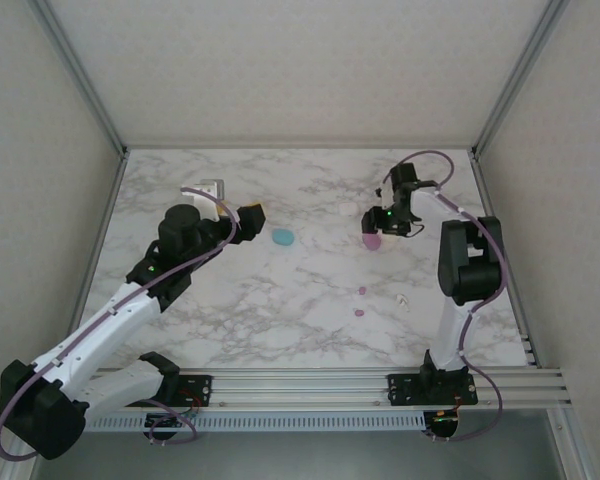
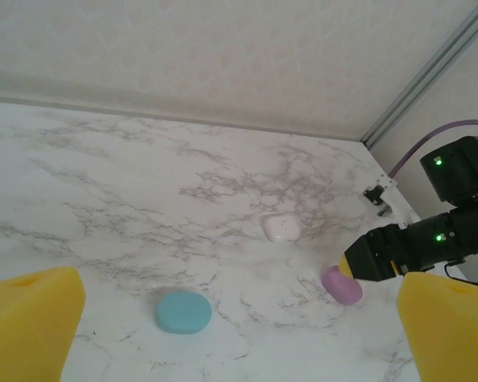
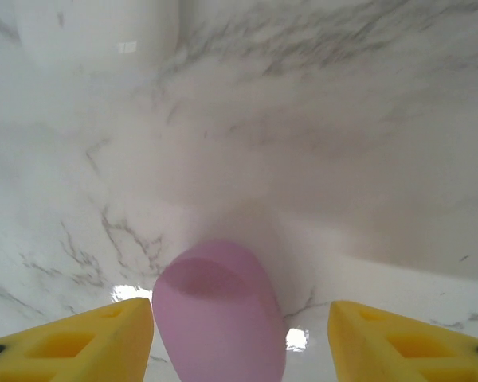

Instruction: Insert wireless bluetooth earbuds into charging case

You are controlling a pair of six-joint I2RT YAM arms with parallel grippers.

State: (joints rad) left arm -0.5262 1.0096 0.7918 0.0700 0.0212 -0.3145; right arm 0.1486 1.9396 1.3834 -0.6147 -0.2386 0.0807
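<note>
1. Earbuds [image 1: 362,291] lie loose on the tabletop [image 1: 280,300], on the arm-base side of the right claw [image 1: 382,230]. Two are pink buds, one just nearer the bases than the other, and a white bud [image 1: 403,300] sits close by on their right. None touches a case, and the right arm is much the nearer to them.
2. The right claw is spread open and grips nothing. It sits low over the pink case [image 3: 219,310], which rests between its yellow fingers [image 3: 72,342] with bare marble showing on each side.
3. In the right wrist view the case's long axis runs away from the camera, in line with the fingers. Closing would likely pinch its long sides, so the grip looks squarely lined up.
4. The left claw [image 1: 252,214] is also wide open and empty. It is held off the tabletop, with the teal case [image 2: 183,312] just ahead of it and the white case [image 2: 280,228] farther on.
5. The cases are smooth, rounded ovals of matte plastic, and the pink one looks shut. The buds are tiny pebbles, too small here to make out their shape. The tabletop is glossy, grey-veined marble, probably slick under a pushed case.
</note>
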